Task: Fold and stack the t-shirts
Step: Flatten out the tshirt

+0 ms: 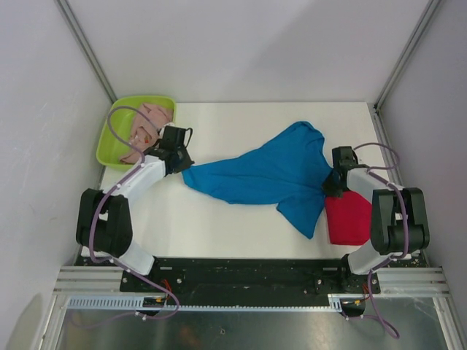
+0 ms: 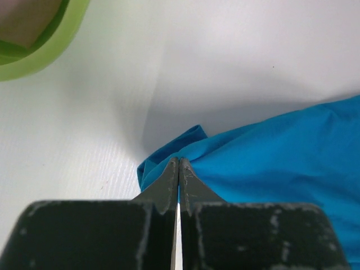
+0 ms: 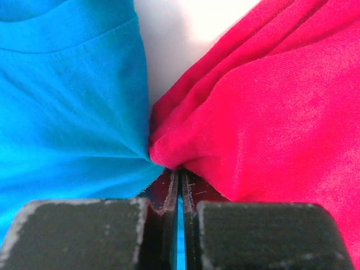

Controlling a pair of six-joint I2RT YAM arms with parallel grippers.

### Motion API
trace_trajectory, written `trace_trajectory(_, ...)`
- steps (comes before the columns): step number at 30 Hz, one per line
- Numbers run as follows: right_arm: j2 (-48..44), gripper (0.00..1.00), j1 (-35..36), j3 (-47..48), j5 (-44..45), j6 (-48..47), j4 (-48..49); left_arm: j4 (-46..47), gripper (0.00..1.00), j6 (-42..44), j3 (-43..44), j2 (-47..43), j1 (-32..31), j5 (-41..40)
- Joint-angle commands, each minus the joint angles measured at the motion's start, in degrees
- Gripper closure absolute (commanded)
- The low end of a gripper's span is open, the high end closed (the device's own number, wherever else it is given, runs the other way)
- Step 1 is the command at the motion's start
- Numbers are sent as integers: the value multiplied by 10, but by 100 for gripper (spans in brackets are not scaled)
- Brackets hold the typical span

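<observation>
pink t-shirt [image 1: 149, 120] bunched in lime-green tray [image 1: 106, 151]; blue t-shirt [image 1: 270, 171] on table [image 1: 219, 226].

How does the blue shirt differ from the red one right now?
The blue shirt is stretched out and rumpled across the table; the red shirt sits folded in a compact block. Blue covers far more area than red. The left fingers pinch blue, not red. Both are plain soft cloth.

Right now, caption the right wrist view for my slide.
Shut fingers pinch bright blue cloth t-shirt edge, red cloth t-shirt bunched against it.
</observation>
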Motion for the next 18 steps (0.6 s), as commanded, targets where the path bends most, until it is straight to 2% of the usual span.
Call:
trace_trajectory(1,-15,100,-37,-12,46,-37,-32,8,100,21,35,21,4,19)
trace_trajectory(5,-22,100,-71,-13,45,-49,-30,8,100,33,62,49,4,41)
trace_trajectory(11,-38,100,-83,-12,39,-53,-22,10,100,54,130,98,4,50)
trace_trajectory(18,-48,100,-7,29,21,-29,-11,45,100,67,224,163,5,52)
